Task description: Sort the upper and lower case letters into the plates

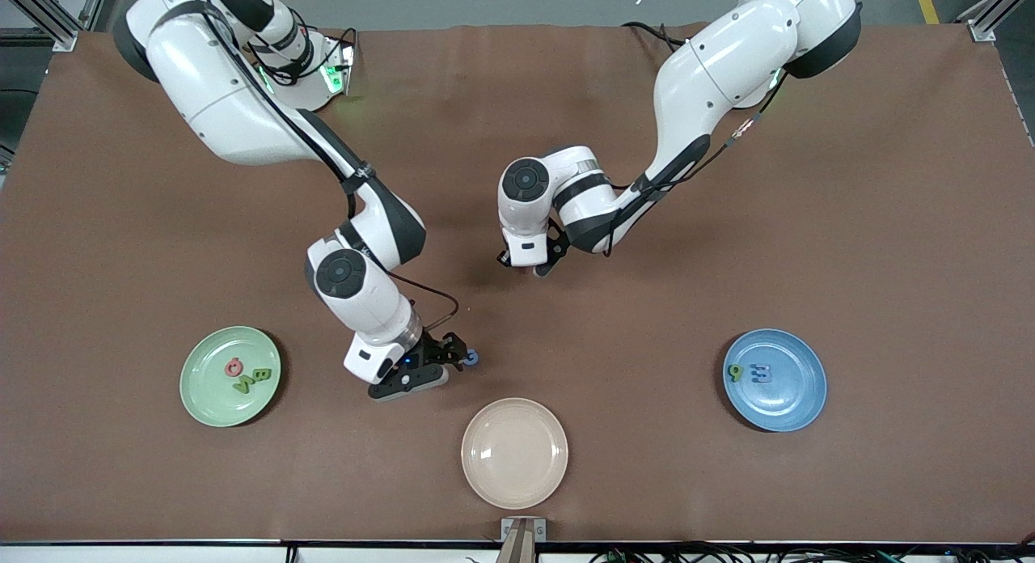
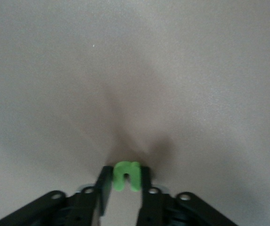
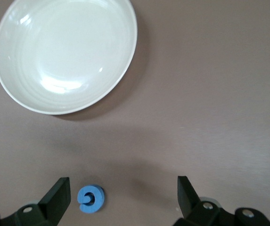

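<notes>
Three plates sit along the camera-side edge of the brown table (image 1: 889,183). A pale mint green plate (image 1: 202,393) is toward the right arm's end, a blue plate (image 1: 796,405) toward the left arm's end, and a cream-beige plate (image 1: 514,452) lies between them, a bit nearer the front camera.

The green plate has three letters on it: a pink one (image 1: 234,366), a green B-looking one (image 1: 264,375) and another green piece (image 1: 242,387) I can't really read. The blue plate carries a green letter (image 1: 735,372) and a blue letter (image 1: 760,373), close together.

The left end effector (image 2: 126,181) is down near the middle of the table, well apart from all three plates, and its fingers are clamped on a small bright green letter (image 2: 126,175), kind of an n or u shape. The front view doesn't show that letter at all, the wrist covers it.

The right end effector (image 3: 123,193) is low over the table, between the green plate and the cream-beige one. Its fingers are spread wide apart, and a small blue letter (image 3: 90,199) shaped like a c or e lies flat on the table between them, just beside one finger (image 3: 59,194). Can't tell if it's actually touching. In the front view that blue letter (image 1: 471,357) peeks out right at the fingertips.
</notes>
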`<act>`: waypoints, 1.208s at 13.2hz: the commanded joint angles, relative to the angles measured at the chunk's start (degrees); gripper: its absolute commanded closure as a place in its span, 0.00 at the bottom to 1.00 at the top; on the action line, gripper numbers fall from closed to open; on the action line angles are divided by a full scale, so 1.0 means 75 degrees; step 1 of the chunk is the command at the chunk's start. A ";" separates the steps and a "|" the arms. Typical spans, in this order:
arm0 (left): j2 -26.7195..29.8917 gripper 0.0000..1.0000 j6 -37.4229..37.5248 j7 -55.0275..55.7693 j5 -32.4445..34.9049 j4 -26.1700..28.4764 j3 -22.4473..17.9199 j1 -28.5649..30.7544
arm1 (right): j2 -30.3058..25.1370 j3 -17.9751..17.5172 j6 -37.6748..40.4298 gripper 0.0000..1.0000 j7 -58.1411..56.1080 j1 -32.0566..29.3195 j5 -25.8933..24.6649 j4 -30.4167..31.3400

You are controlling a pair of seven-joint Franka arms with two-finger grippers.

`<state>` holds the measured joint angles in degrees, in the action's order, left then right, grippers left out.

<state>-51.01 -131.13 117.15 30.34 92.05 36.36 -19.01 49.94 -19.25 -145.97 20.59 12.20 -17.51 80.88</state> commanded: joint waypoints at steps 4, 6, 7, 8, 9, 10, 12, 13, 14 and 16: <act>0.0449 1.00 0.1202 -0.1644 0.0818 -0.0469 -0.0184 0.0972 | 0.0337 0.1266 -0.0259 0.01 0.0899 0.1502 0.0027 -0.0038; 0.0566 1.00 0.1638 -0.2701 0.0806 -0.0904 -0.0172 0.1523 | 0.0431 0.1278 -0.0271 0.05 0.1028 0.1573 0.0003 -0.0050; 0.0624 1.00 0.1640 -0.3356 0.0817 -0.0952 -0.0172 0.1863 | 0.0466 0.1289 -0.0375 0.08 0.1040 0.1642 0.0003 -0.0073; 0.0660 1.00 0.1640 -0.4105 0.0806 -0.1011 -0.0160 0.2261 | 0.0524 0.1290 -0.0551 0.11 0.1029 0.1666 0.0003 -0.0085; 0.0660 1.00 0.1640 -0.4635 0.0794 -0.1127 -0.0160 0.2566 | 0.0583 0.1301 -0.0657 0.16 0.1028 0.1667 0.0003 -0.0085; 0.0660 1.00 0.1640 -0.5151 0.0782 -0.1175 -0.0160 0.2848 | 0.0595 0.1301 -0.0681 0.20 0.1028 0.1667 0.0003 -0.0097; 0.0660 1.00 0.1640 -0.6404 0.0782 -0.1175 -0.0160 0.3481 | 0.0595 0.1336 -0.0681 0.25 0.1028 0.1678 0.0003 -0.0108; 0.0660 1.00 0.1640 -0.6990 0.0782 -0.1175 -0.0160 0.3762 | 0.0595 0.1336 -0.0681 0.27 0.1028 0.1678 0.0003 -0.0108; 0.0649 1.00 0.1640 -0.7529 0.0771 -0.1164 -0.0160 0.3985 | 0.0595 0.1336 -0.0681 0.29 0.1028 0.1678 -0.0009 -0.0097; 0.0590 1.00 0.1640 -0.8270 0.0782 -0.1140 -0.0183 0.4384 | 0.0595 0.1336 -0.0681 0.38 0.1017 0.1702 0.0003 -0.0097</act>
<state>-46.46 -119.69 59.40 35.89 83.30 34.39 12.02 53.84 -9.85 -150.40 27.31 24.02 -17.58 80.55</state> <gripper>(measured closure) 0.736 0.317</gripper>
